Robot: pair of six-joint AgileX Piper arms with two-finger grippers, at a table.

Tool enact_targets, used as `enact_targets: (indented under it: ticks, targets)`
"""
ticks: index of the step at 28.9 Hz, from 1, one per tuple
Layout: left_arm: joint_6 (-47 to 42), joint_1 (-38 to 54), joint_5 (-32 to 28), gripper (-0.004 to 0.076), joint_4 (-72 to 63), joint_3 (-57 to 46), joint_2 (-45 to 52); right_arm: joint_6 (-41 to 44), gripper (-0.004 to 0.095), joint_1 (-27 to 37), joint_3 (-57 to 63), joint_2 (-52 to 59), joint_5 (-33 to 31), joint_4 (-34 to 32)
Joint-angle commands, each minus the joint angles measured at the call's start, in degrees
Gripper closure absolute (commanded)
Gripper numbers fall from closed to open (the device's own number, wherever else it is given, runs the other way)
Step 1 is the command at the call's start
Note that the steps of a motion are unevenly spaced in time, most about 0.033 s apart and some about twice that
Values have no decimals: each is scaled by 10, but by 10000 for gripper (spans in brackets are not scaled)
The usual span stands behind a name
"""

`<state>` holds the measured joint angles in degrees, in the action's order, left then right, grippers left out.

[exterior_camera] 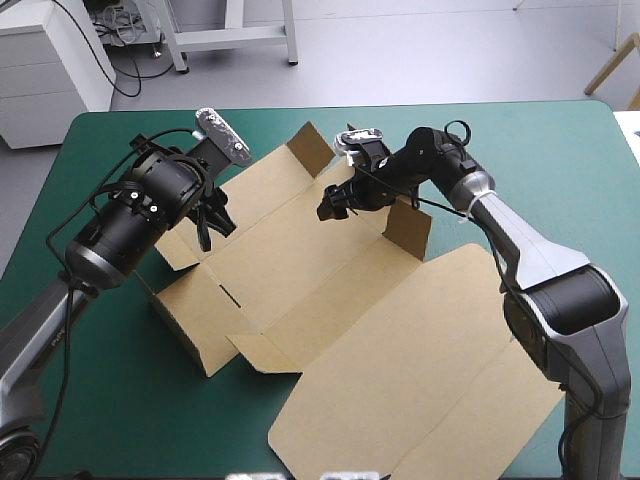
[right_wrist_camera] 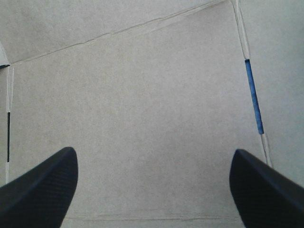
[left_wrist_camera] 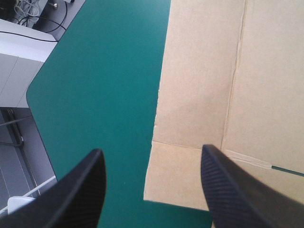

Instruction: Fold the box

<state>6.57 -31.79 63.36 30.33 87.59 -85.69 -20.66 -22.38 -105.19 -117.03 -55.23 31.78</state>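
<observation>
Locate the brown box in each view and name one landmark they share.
High view: the box spreads across the picture's middle.
Left wrist view: box edge and corner flap ahead of the open left hand, beside the teal-green cover.
Right wrist view: box fills everything under the open right hand.
Shared landmark: the fold creases.

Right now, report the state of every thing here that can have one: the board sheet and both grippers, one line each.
Brown cut-board box, partly folded: near-left wall and far flaps raised, wide lid panel flat.
Left gripper with broad black fingers, open, holding nothing, over the box's left edge.
Right gripper, open, holding nothing, above a flat panel of the box.
</observation>
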Motion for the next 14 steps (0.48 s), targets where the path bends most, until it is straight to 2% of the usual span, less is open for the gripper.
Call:
enact_targets:
  ticks: [1,14]
  targets:
    - [-5,-1,-21,304,14,20,19,-2,126,2,-19,36,14,21]
    - [-5,-1,-21,304,14,20,19,-7,126,2,-19,36,7,32]
